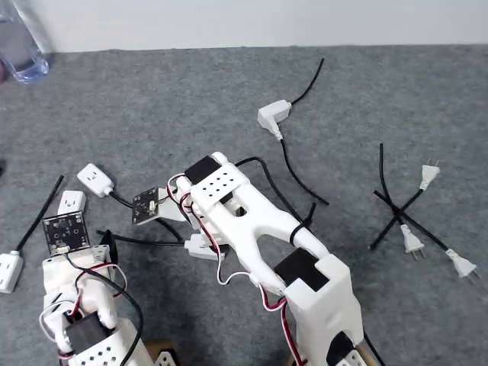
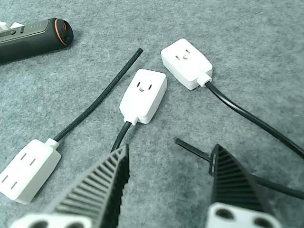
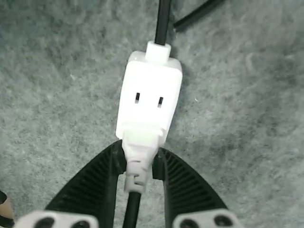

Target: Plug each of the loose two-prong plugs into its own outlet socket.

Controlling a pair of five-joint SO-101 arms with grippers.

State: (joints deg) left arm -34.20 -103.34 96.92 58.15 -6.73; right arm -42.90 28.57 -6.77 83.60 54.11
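My right gripper (image 3: 140,154) is shut on a white two-prong plug (image 3: 138,149) whose front sits against the end of a white outlet socket (image 3: 149,95) on a black cord. In the high view this socket (image 1: 200,246) lies under the right arm. My left gripper (image 2: 171,152) hangs open above the carpet, nothing between its fingers. Just beyond it lie two white sockets (image 2: 142,95) (image 2: 186,63), and a third socket (image 2: 26,168) lies off to one side. Three loose plugs (image 1: 429,175) (image 1: 412,242) (image 1: 463,265) on black cords lie at the far right.
Another white socket (image 1: 273,116) with a black cord lies at the back centre. A black handle with an orange ring (image 2: 33,38) rests beyond the left sockets. Black cords cross the grey carpet (image 1: 152,99). A clear plastic object (image 1: 19,53) sits at the back left corner.
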